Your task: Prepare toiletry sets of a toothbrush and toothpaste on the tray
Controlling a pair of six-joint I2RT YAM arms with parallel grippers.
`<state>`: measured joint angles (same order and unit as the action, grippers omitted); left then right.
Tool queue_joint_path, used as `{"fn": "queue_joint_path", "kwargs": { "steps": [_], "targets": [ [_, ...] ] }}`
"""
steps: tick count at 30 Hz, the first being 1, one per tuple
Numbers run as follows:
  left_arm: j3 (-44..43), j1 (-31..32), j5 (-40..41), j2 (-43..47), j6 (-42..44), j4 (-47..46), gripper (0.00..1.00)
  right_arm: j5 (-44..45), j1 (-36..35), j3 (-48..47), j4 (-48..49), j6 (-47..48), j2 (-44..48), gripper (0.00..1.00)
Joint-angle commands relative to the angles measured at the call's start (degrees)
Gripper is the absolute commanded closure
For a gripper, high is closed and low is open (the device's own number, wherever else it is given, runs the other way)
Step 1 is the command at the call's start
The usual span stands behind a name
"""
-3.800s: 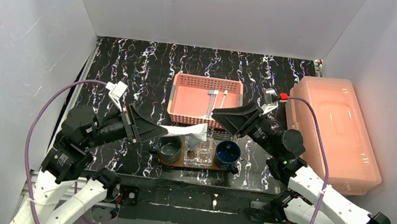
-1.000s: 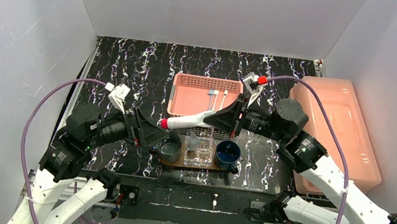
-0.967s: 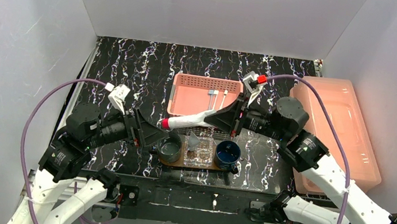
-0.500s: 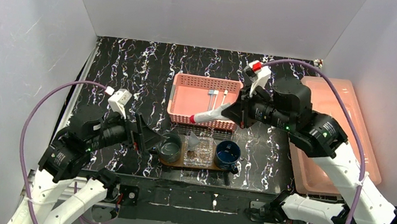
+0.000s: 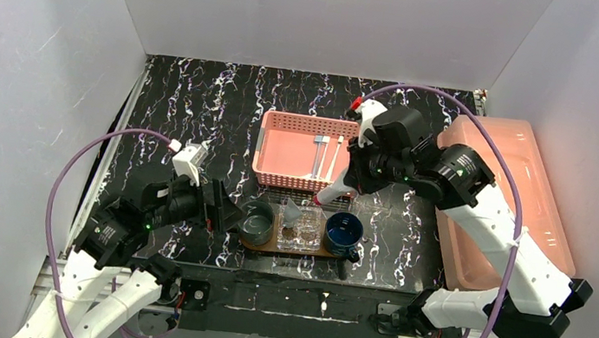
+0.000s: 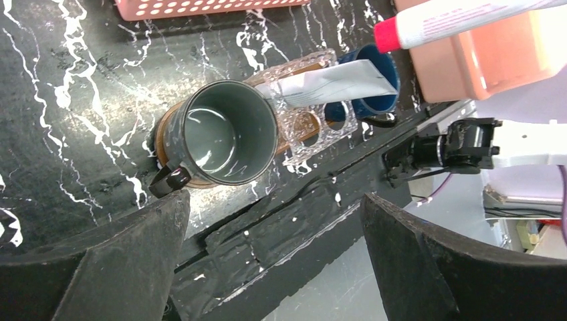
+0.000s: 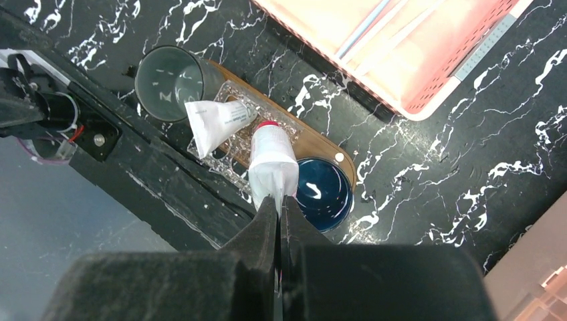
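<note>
We see the right pincer (image 7: 277, 200) clamped on a white toothpaste tube with a red cap (image 7: 271, 157), cap down, above the dark brown oval wooden tray (image 7: 319, 144). Tray sits at the near edge of the black marbled tabletop (image 5: 200, 103), carrying a grey mug (image 6: 224, 130), clear plastic holder (image 7: 231, 160), blue mug (image 7: 324, 187). Left pincer (image 6: 274, 204) is spread wide beside the grey mug.

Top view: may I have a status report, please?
Right gripper shut on white red-capped toothpaste tube, aimed at dark brown oval wooden tray. Left gripper open. Another tube occupies clear holder.
</note>
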<state>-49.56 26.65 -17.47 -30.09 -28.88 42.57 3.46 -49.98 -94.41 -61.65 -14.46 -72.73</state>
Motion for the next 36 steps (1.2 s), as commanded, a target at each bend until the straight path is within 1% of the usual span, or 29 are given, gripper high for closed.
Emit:
{"fn": "queue_joint_path", "kwargs": {
  "steps": [1, 7, 17, 26, 36],
  "targets": [
    [1.95, 0.07, 2.41, 0.82, 2.15, 0.94, 0.02, 2.81, -2.59, -4.53, -1.95, 0.65, -1.19, 0.99],
    [3.59, 0.07, 2.62, 0.91, 2.17, 0.21, 0.02, 10.51, -9.76, -7.53, -4.76, -1.35, -4.77, 0.99],
    [5.27, 0.07, 1.48, 0.96, 1.46, -0.99, 0.02, 19.05, -17.01, -9.77, -6.85, -3.55, -9.94, 0.99],
    [5.52, 0.07, 0.78, 1.32, 1.37, -1.17, 0.02, 21.63, -19.36, -8.71, -5.54, -4.0, -12.84, 0.99],
    [5.62, 0.12, 0.14, 1.22, 1.46, -1.35, 0.02, 21.14, -19.55, -6.13, -2.82, -4.01, -14.05, 0.99]
  ]
}}
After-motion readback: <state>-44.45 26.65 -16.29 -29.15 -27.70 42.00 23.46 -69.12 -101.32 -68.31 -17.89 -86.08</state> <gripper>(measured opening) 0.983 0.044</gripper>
